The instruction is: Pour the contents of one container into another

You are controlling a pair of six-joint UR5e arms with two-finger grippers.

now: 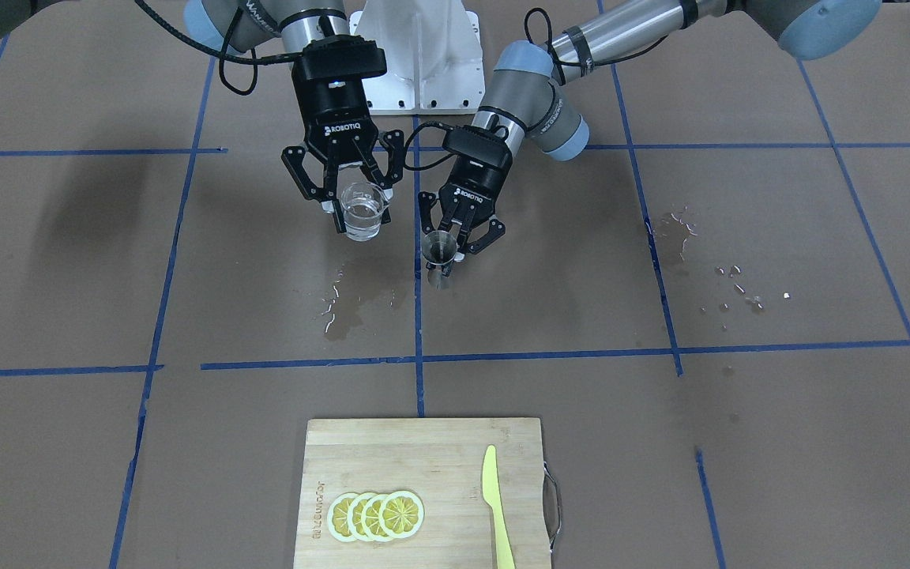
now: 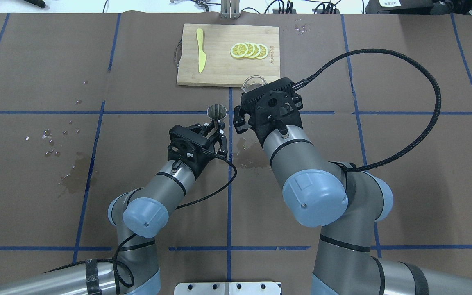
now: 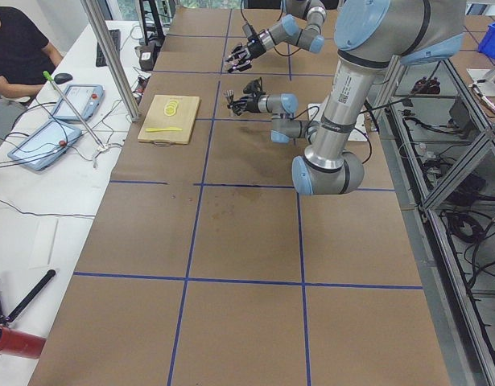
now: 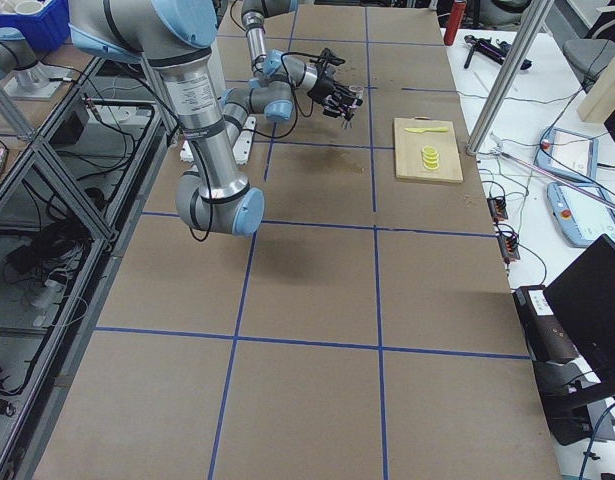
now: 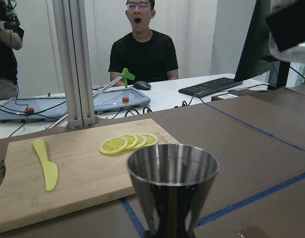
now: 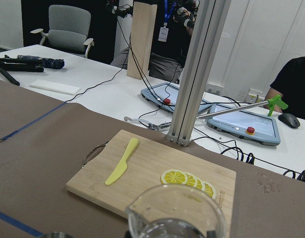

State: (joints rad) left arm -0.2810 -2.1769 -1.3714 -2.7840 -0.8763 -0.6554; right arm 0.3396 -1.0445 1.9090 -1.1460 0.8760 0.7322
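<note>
Looking from the front, the right gripper (image 1: pixel 354 207) comes first. Its jaws are about half open and squeeze the glass tumbler (image 1: pixel 362 213) on both sides. The glass stands straight up in the air with water in it. At 4 o'clock from it, just beside it, is the steel jigger (image 1: pixel 441 251), also straight up. The left gripper (image 1: pixel 455 241) pinches its thin middle with jaws nearly shut. A wet patch (image 1: pixel 344 304) lies below them. At 6 o'clock sits the cutting board (image 1: pixel 423 450) with lemon slices (image 1: pixel 376 515) and a yellow knife (image 1: pixel 494 506).
</note>
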